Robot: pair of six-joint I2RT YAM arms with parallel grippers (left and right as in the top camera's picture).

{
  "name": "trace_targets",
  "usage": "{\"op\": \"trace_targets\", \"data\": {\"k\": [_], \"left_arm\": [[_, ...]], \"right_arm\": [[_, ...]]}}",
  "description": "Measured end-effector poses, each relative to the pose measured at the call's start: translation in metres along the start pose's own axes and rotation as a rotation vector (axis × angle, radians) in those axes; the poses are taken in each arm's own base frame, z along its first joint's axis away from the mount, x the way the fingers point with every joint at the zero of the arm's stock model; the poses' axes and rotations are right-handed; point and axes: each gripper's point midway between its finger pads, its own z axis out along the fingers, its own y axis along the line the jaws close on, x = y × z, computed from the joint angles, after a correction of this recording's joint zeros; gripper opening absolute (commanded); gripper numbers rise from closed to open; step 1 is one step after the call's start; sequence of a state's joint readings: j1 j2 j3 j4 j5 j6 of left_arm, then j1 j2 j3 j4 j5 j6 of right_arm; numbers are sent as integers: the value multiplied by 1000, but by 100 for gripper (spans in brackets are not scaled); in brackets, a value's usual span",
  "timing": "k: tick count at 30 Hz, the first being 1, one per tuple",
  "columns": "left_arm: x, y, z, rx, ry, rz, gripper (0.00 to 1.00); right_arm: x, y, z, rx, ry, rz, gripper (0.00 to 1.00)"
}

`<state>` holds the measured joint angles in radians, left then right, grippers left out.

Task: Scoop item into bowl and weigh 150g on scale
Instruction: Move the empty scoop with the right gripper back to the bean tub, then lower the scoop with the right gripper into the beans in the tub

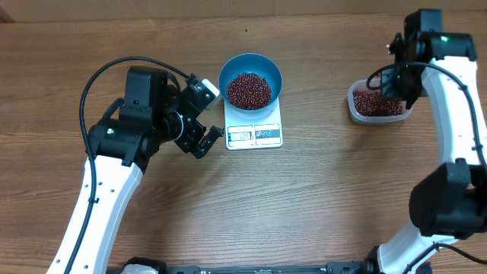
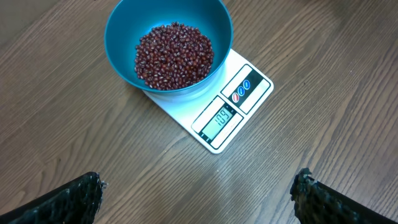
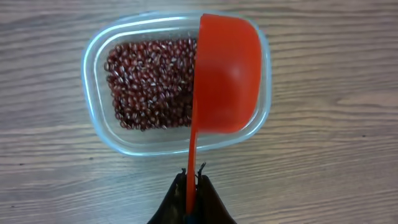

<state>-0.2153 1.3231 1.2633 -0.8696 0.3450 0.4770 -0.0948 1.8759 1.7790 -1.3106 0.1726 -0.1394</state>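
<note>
The blue bowl [image 1: 250, 80] stands on the white scale [image 1: 255, 135] and holds a heap of dark red beans [image 2: 174, 55]. In the left wrist view the scale's display [image 2: 219, 118] is lit. My left gripper [image 2: 199, 193] hovers over bare table just left of the scale, open wide with nothing between its fingers. My right gripper [image 3: 193, 177] is shut on the thin handle of an orange-red scoop [image 3: 227, 74]. The scoop hangs over the right half of a clear tub [image 3: 93, 93] of beans [image 3: 149, 81], and no beans show in it.
The clear tub [image 1: 377, 106] sits at the far right of the wooden table, under the right arm [image 1: 449, 114]. The left arm [image 1: 122, 144] reaches in from the lower left, with a black cable looping above it.
</note>
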Motion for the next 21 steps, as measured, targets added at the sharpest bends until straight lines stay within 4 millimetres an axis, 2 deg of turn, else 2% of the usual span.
{"op": "trace_targets", "data": {"k": [10, 16, 21], "left_arm": [[0, 0, 0, 0, 0, 0, 99], [0, 0, 0, 0, 0, 0, 100], [0, 0, 0, 0, 0, 1, 100]], "right_arm": [[6, 0, 6, 5, 25, -8, 4], [18, 4, 30, 9, 58, -21, 4], [11, 0, 38, 37, 27, -23, 4]]}}
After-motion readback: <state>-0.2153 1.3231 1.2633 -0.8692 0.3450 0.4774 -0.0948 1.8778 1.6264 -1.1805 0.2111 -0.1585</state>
